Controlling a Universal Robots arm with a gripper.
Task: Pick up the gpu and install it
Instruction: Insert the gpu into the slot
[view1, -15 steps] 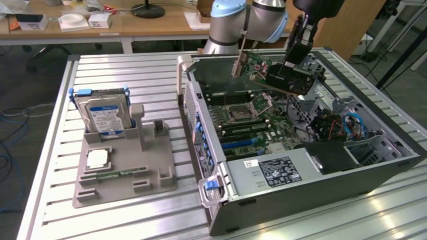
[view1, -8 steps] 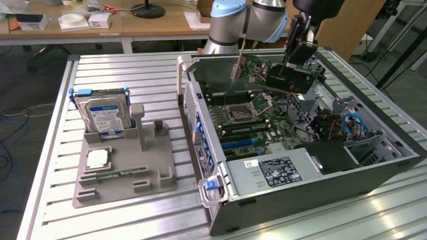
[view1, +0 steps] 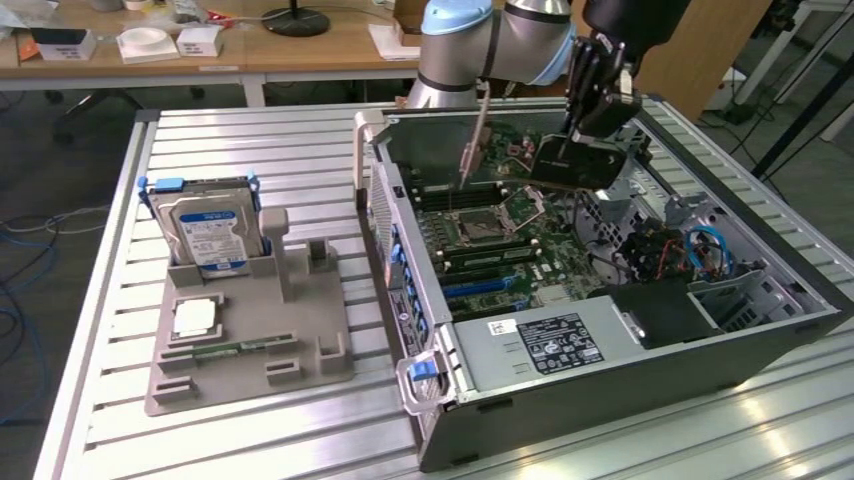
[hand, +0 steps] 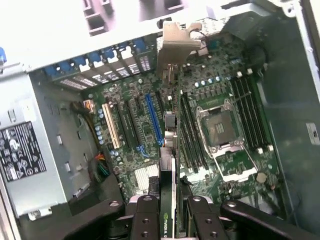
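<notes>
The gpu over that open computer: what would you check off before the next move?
1. Is the gpu clamped in the gripper: ok.
2. Is the computer case open, with the motherboard exposed: ok.
3. Is the blue slot empty: ok.
4. Does the metal bracket point toward the case's rear openings: ok.
5. Is the card lined up over a slot: cannot tell.
6. Is the card seated: not ok, it hangs above the board.

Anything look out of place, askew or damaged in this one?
Nothing stands out. The end effector grips the gpu edge-on above the motherboard, and the card is not yet seated. The hard drive stands upright in its holder.
</notes>
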